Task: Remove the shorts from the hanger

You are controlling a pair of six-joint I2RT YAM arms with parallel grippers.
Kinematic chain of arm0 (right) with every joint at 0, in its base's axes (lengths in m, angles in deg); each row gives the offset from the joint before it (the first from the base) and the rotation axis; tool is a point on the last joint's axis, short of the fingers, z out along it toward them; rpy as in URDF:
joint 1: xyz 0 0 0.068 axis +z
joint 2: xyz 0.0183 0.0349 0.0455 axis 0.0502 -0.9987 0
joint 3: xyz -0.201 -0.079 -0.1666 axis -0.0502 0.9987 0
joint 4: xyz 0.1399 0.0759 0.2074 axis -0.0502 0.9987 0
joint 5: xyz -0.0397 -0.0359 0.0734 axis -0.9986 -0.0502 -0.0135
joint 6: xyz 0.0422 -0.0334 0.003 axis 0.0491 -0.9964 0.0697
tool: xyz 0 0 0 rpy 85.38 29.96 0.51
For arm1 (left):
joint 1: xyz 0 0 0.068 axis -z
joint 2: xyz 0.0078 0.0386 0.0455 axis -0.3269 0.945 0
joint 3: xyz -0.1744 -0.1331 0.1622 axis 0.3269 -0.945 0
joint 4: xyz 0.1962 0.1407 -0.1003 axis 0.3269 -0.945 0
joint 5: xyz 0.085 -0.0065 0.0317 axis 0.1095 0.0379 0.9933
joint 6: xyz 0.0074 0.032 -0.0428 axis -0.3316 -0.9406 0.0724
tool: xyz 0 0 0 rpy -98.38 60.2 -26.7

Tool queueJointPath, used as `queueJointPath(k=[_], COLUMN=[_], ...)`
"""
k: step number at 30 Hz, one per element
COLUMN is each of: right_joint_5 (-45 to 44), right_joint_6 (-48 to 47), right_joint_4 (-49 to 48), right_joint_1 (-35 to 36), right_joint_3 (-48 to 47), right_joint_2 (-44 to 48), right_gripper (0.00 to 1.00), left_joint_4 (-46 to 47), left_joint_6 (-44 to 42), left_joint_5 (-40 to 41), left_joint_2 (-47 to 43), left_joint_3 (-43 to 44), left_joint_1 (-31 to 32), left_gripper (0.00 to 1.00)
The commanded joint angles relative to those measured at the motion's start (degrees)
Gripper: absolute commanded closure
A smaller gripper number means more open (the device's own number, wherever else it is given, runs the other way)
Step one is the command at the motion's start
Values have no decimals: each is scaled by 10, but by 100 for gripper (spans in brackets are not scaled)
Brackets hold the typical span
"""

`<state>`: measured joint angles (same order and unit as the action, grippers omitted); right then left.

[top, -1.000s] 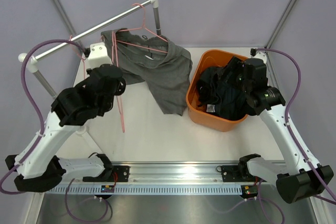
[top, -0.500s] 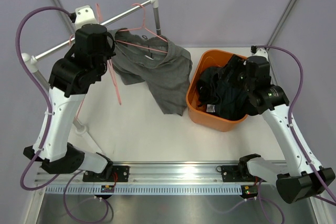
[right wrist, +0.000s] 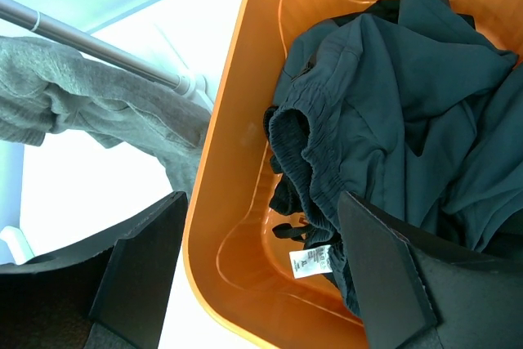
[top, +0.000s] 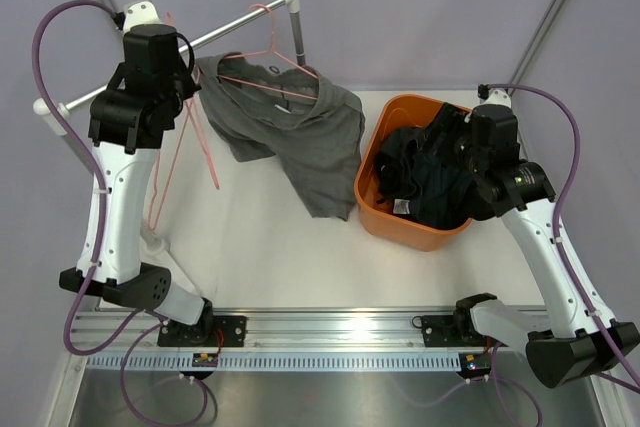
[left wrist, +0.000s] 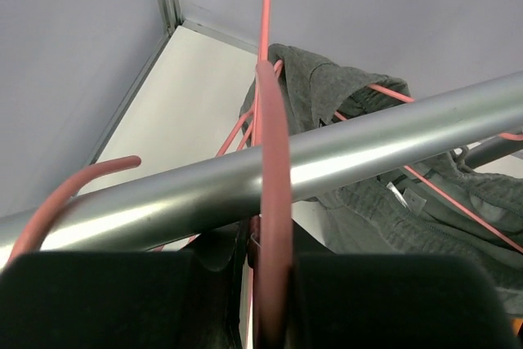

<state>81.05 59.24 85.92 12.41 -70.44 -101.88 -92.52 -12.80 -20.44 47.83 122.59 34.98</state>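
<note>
We see the left gripper (left wrist: 270, 271) clenched on an empty pink hanger (left wrist: 274, 161) at the rail (left wrist: 376, 143), grey shorts (top: 300, 132) draped on a second hanger (left wrist: 458, 203) nearby, right gripper (right wrist: 263, 202) spread wide over the orange basket (right wrist: 214, 194), dark shorts (right wrist: 392, 120) heaped inside.

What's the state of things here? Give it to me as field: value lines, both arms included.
left gripper: shut on an empty hanger, up at the rail
right gripper: open, over the basket, holding nothing
grey shorts: draped on a second hanger hooked on the rail
dark shorts: heaped in the basket
left to do: grey shorts not yet off the second hanger
</note>
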Motion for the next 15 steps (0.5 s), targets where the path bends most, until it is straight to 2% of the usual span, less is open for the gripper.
queueJointPath(k=[1, 7, 15], right_joint_5=[13, 23, 23], right_joint_6=[-12, -7, -6], right_joint_4=[3, -3, -4], right_joint_1=[1, 1, 1], right_joint_3=[-24, -18, -11], right_joint_2=[0, -3, 2], right_gripper=[17, 17, 17], left_joint_4=[40, 53, 84], left_joint_6=[-19, -21, -13], left_joint_5=[-41, -64, -74], left_joint_2=[0, 5, -16], left_joint_3=[24, -8, -91], left_joint_1=[-26, -47, -47], left_gripper=[100, 100, 100])
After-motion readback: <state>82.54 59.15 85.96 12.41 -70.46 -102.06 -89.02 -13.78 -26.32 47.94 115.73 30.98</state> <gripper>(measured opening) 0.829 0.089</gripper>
